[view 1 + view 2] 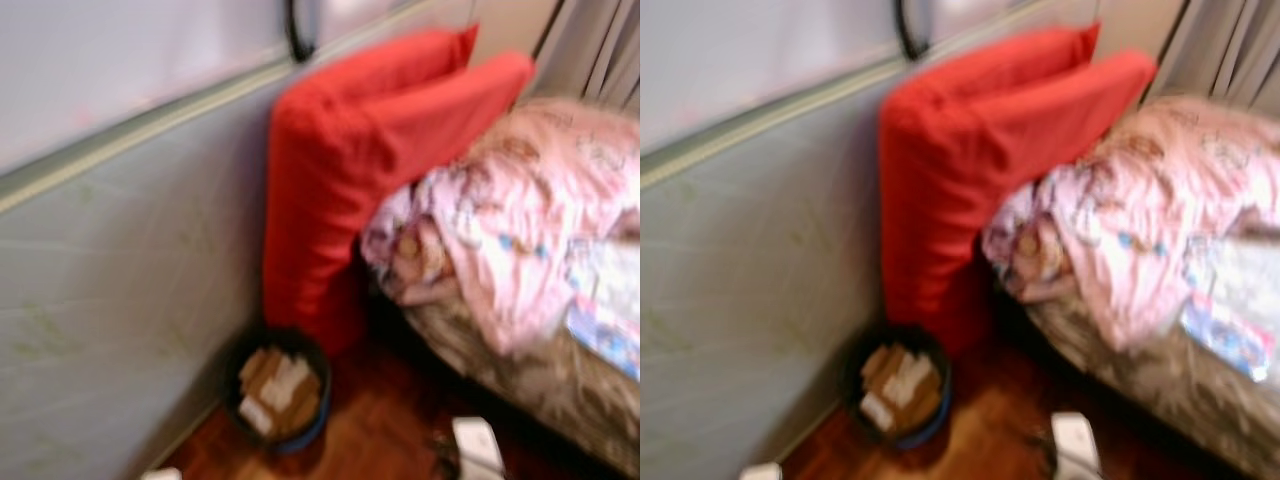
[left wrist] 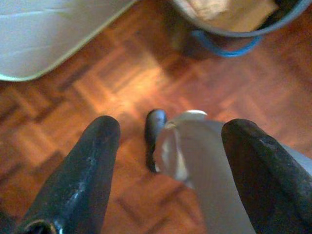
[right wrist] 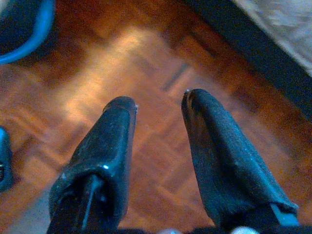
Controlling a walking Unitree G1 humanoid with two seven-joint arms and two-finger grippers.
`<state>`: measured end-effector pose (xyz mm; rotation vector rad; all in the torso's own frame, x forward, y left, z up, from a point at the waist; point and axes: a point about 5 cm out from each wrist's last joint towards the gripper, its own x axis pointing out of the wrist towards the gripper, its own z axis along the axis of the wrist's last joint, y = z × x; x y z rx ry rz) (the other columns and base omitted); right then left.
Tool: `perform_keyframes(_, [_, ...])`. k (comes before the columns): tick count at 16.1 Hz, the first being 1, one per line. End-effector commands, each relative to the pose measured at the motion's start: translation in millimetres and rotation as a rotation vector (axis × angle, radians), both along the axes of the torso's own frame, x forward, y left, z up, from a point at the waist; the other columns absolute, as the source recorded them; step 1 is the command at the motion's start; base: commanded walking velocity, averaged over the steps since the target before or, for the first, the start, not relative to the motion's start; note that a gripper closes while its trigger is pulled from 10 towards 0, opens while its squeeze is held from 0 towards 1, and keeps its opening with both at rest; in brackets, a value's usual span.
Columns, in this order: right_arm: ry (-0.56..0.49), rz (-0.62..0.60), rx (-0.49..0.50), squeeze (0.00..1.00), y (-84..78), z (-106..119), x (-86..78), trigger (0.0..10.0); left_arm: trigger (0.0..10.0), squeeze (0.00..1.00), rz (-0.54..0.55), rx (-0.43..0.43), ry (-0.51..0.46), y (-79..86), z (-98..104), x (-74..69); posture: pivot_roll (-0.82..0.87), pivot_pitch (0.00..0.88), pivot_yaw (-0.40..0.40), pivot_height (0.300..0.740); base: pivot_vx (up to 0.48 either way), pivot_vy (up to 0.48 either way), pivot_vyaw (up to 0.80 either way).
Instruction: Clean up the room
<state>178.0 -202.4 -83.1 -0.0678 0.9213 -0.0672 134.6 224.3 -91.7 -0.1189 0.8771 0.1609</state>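
Ahead in the blurred head views we see two red cushions leaning on the grey wall, touching a bed heaped with one pink quilt. One dark bin with a blue base, holding cardboard and paper scraps, sits on the parquet floor in the corner below the cushions.

Left wrist view: our left gripper hangs with fingers spread wide, gripping nothing, over the floor; the bin's rim lies beyond, and a silver part tipped with a small black piece shows between the fingers.

Right wrist view: our right gripper is parted moderately, empty, above parquet, bed edge nearby.
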Motion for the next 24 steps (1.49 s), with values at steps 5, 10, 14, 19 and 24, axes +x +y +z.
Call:
perform_keyframes(5, [-0.018,-0.167,0.187,0.00,-5.2,13.0,27.5,10.0,10.0,0.00,-0.088,0.095,0.050,2.3,16.4,51.3,-0.01,0.000,-0.012,0.740,0.000,-0.322,0.00])
perform_keyframes(10, [-0.018,-0.168,0.187,0.00,-4.8,12.4,26.4,10.0,10.0,0.00,-0.093,0.098,0.053,2.6,16.0,50.3,-0.01,0.000,-0.008,0.740,0.000,-0.322,0.00])
perform_keyframes(14, [-0.015,-0.166,0.190,0.00,-3.8,11.7,25.4,10.0,10.0,0.00,-0.098,0.100,0.055,3.3,15.7,49.3,-0.02,0.000,0.000,0.740,0.000,-0.322,0.00])
perform_keyframes(19, [-0.015,-0.165,0.188,0.00,-3.8,12.0,26.1,10.0,10.0,0.00,-0.095,0.101,0.053,3.6,16.1,50.0,-0.01,0.000,-0.001,0.740,0.000,-0.321,0.00])
perform_keyframes(24, [-0.016,-0.161,0.187,0.00,-4.0,12.6,27.2,10.0,10.0,0.00,-0.079,0.098,0.054,3.9,16.1,50.3,-0.01,0.000,-0.002,0.740,0.000,-0.064,0.00])
